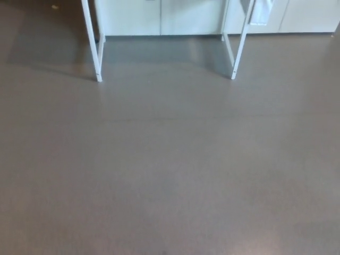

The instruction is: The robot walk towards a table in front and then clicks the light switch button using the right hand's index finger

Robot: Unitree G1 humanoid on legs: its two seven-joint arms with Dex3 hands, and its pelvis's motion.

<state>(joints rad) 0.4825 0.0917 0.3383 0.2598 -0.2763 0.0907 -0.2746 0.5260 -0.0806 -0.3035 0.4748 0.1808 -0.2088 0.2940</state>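
The light switch button cannot be seen; only the thin white legs of the table (97,53) show, at the top of the picture. One pair of legs stands on the left and one pair (234,50) on the right, each pair straight and smooth. A small white thing (261,13) hangs by the right legs, too blurry to name. Behind them runs a pale flat wall of panels (159,18). The grey floor (170,170) is smooth and a bit shiny. No hand shows, so the fingers cannot be told
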